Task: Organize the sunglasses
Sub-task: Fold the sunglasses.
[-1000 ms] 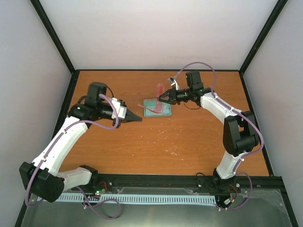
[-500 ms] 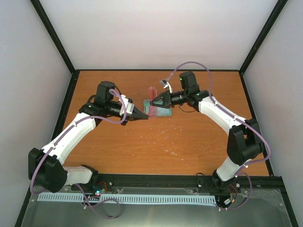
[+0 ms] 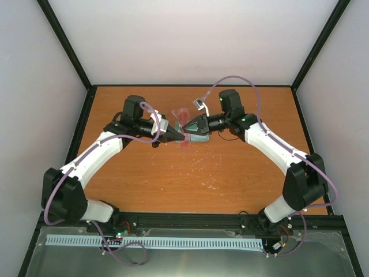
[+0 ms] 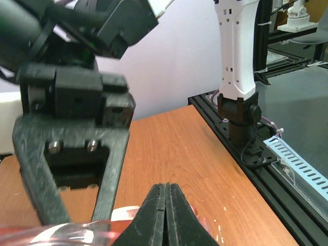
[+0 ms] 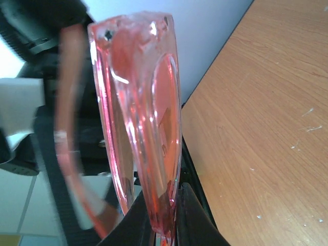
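My right gripper (image 3: pixel 185 128) is shut on the red-pink translucent sunglasses (image 3: pixel 183 113) and holds them above the table at the back middle. In the right wrist view the frame (image 5: pixel 148 102) stands upright between my fingers (image 5: pixel 192 210), one arm swung out to the left. My left gripper (image 3: pixel 181 137) is shut, with its tip right at the sunglasses opposite the right gripper. In the left wrist view the shut jaws (image 4: pixel 165 185) cover part of the pink frame (image 4: pixel 77 230); I cannot tell whether they pinch it.
A light blue cloth (image 3: pixel 202 137) lies on the wooden table (image 3: pixel 230 173) under the right gripper. The grey case is out of view. Black frame posts and white walls enclose the table. The right gripper's body (image 4: pixel 72 154) looms close in the left wrist view.
The right gripper has carried the sunglasses leftwards and a little up. The left gripper has moved right, staying shut, until its tip meets the sunglasses.
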Motion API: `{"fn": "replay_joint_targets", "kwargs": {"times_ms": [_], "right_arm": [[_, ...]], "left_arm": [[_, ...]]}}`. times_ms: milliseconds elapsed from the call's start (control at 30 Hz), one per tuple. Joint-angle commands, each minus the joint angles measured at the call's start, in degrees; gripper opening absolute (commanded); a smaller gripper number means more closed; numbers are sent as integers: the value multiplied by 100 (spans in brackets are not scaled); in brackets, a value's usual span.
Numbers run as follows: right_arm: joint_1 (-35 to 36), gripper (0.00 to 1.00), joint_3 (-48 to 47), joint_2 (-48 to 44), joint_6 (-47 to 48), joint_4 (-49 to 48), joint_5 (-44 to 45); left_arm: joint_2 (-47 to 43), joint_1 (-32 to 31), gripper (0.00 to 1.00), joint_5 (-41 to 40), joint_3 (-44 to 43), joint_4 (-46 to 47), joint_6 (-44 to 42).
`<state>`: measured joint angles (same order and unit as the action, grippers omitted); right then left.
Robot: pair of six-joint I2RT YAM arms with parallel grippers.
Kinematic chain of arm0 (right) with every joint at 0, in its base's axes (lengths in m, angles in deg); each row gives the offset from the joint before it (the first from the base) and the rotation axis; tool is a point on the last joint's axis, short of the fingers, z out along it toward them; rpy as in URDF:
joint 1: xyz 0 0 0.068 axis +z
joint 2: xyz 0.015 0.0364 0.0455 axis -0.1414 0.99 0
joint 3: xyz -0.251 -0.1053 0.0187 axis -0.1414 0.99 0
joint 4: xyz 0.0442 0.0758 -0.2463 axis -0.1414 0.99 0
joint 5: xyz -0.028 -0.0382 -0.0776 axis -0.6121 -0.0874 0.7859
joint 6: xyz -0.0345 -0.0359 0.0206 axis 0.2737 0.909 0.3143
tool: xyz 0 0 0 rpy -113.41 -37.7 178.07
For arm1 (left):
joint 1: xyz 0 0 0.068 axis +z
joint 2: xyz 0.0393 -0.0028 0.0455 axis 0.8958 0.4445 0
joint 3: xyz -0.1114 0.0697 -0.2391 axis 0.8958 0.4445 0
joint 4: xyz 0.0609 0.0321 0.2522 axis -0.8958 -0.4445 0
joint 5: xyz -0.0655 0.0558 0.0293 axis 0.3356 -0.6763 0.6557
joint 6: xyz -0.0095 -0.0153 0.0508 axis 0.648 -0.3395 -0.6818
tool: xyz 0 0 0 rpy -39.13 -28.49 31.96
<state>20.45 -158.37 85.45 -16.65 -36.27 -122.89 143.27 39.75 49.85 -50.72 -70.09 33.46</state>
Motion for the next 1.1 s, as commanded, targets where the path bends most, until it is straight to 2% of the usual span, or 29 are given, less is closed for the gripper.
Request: {"fn": "replay_joint_targets", "kwargs": {"times_ms": [0,233,333,467,567,633,700,800,867,967,1067], "right_arm": [[121,3,31,-356,-44,-72,-163],[358,3,-29,-404,247,428,-343],[331,3,-47,-442,532,969,266],[150,3,185,-598,314,1154,1345],[29,3,841,-1086,-567,196,1998],[-8,3,1318,-1402,-1271,-385,2846],[-10,3,2181,-1791,-2347,-1324,3760],[33,3,3619,-2330,-3728,-3417,5064],[144,3,3990,-2398,-3902,-3934,5699],[227,3,3909,-2080,-3785,-4283,6168],[232,3,3983,-1418,-4216,-5474,6356]], "left_arm": [[205,-37,3,163,-190,296,147],[661,-39,4,218,-424,549,366],[621,-26,8,126,-678,361,355],[87,203,19,-60,-759,588,801],[-334,488,19,-414,-653,847,1055],[-532,631,19,-778,-531,774,993],[-671,827,19,-1000,-342,717,993],[-821,1040,19,-1030,-86,694,1059],[-893,1174,18,-1016,160,782,1296],[-924,1365,18,-931,442,1063,1637],[-872,1471,18,-928,591,1274,1775]]}}
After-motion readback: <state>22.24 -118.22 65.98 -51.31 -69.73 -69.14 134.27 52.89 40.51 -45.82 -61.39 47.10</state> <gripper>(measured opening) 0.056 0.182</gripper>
